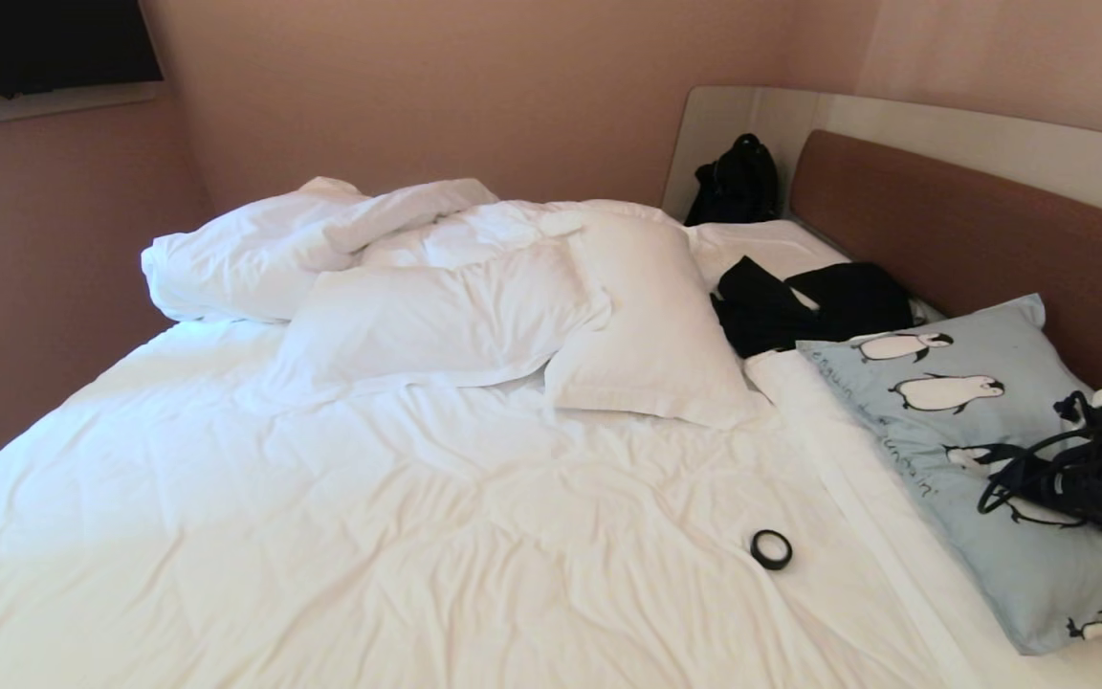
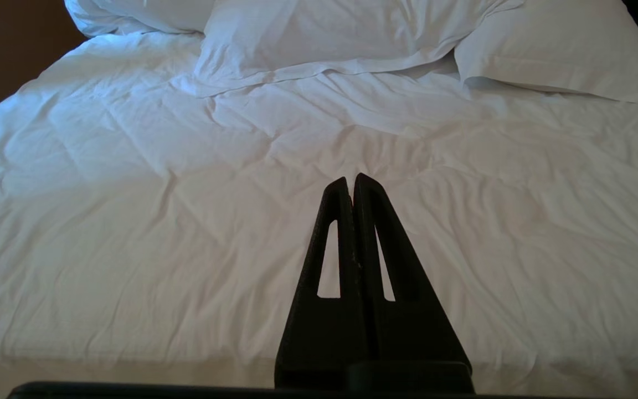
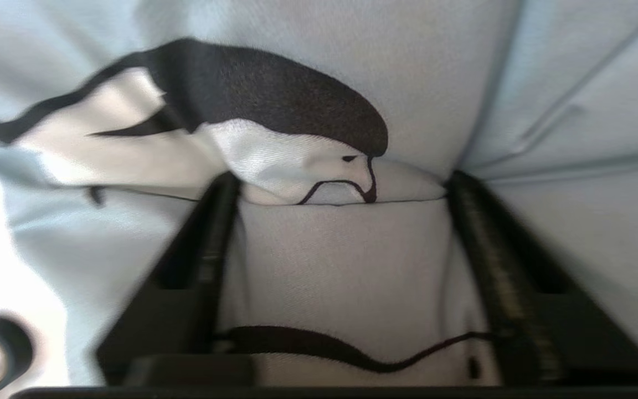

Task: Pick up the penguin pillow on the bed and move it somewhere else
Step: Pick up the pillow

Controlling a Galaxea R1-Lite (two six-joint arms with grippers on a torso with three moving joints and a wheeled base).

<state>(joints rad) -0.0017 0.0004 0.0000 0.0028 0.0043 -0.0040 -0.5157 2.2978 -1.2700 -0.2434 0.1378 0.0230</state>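
The penguin pillow [image 1: 953, 431] is pale blue with black-and-white penguins and lies at the right side of the bed [image 1: 417, 536], against the brown headboard [image 1: 953, 220]. My right gripper [image 1: 1101, 469] is pressed down into its middle. In the right wrist view the right gripper [image 3: 341, 180] is open. Its fingers stand wide apart, sunk into the penguin pillow [image 3: 352, 266], and a bulge of fabric fills the gap and touches both. My left gripper [image 2: 352, 180] is shut and empty, held low over the white sheet [image 2: 186, 221]; it is out of the head view.
Two plain white pillows [image 1: 647, 325] [image 1: 436, 321] and a rumpled duvet [image 1: 302, 230] lie across the far part of the bed. Black clothing [image 1: 800, 301] lies next to the penguin pillow, and a black bag [image 1: 738, 182] sits in the corner. A black tape roll [image 1: 771, 548] rests on the sheet.
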